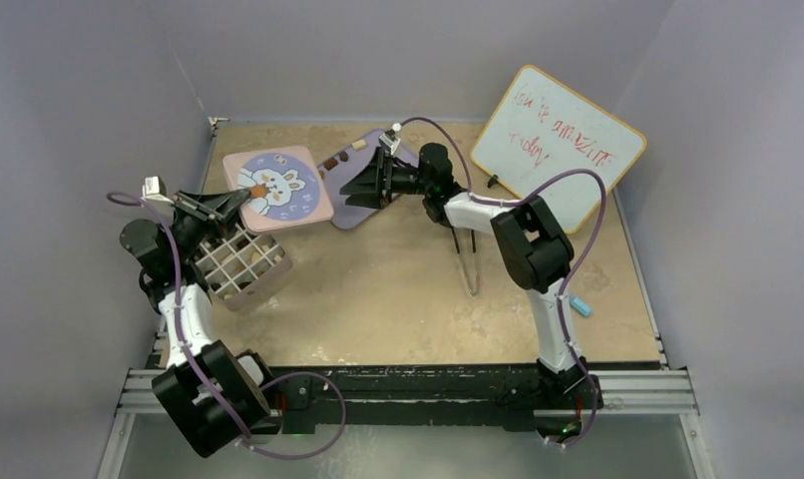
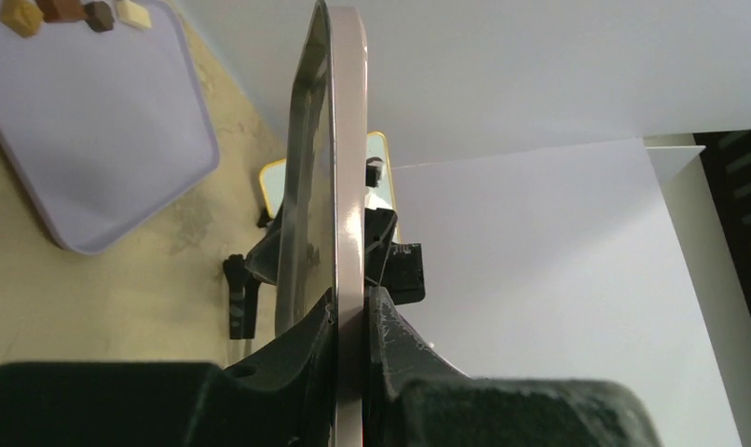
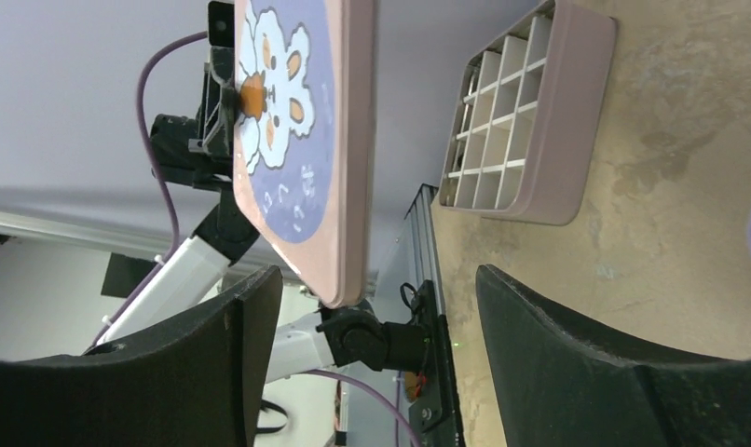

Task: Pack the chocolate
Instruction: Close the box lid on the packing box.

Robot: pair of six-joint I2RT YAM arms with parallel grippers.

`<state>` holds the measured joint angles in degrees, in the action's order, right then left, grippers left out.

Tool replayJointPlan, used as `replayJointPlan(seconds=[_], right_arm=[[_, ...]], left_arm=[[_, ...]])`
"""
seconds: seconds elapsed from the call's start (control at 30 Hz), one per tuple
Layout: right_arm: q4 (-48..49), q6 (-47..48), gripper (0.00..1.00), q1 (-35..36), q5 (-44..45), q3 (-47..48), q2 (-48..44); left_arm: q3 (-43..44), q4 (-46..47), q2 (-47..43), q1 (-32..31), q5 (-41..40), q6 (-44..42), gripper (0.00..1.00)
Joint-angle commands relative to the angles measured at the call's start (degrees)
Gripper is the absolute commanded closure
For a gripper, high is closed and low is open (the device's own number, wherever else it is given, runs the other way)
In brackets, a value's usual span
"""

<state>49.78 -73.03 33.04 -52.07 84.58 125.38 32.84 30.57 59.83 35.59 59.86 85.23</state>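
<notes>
Several tiny chocolate lumps [image 1: 340, 159] lie along the far edge of the flat lilac tray [image 1: 356, 212]; the left wrist view shows the chocolate [image 2: 74, 11] at the top left on the tray [image 2: 92, 140]. My left gripper [image 1: 240, 195] is shut on the edge of a pink lid with a bunny picture [image 1: 283, 190], held above the table. That lid [image 2: 348, 177] appears edge-on between my left gripper's [image 2: 353, 312] fingers. My right gripper [image 1: 363, 185] is open above the tray, by the lid's right edge. In the right wrist view the lid's [image 3: 302, 140] corner lies ahead between the open right gripper's [image 3: 376, 298] fingers, untouched.
A pink box with a white grid of compartments [image 1: 243, 267] sits on the table under the left arm, also seen as the box [image 3: 525, 121] in the right wrist view. A whiteboard [image 1: 558, 145] leans at the back right. Metal tongs [image 1: 468, 264] and a small blue item [image 1: 581, 305] lie right of centre.
</notes>
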Motion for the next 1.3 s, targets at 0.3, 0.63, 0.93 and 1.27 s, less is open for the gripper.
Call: replayJointPlan(seconds=[0.3,0.63,0.93,1.27], right_arm=[[14.8,-9.2,0.26,2.0,-3.9,2.9,-1.1],[13.4,-9.2,0.48,3.7,-3.0,2.0,-2.8],[16.5,-11.8,0.94,3.7,-1.5,2.0,-3.6],[11.1,-8.7,1.0,3.5,1.9,4.7,-2.8]], left_arm=[[-4.1,15.8,-1.4,-2.4,-0.9,12.0,1.0],[-6.2,17.0,-0.9,-2.7,-1.5,12.5,1.0],[-2.1,-4.8,-3.4,-2.0,-4.5,-3.5,0.77],[14.1,-49.0,-7.0,-0.6,-33.6,-30.9,0.39]])
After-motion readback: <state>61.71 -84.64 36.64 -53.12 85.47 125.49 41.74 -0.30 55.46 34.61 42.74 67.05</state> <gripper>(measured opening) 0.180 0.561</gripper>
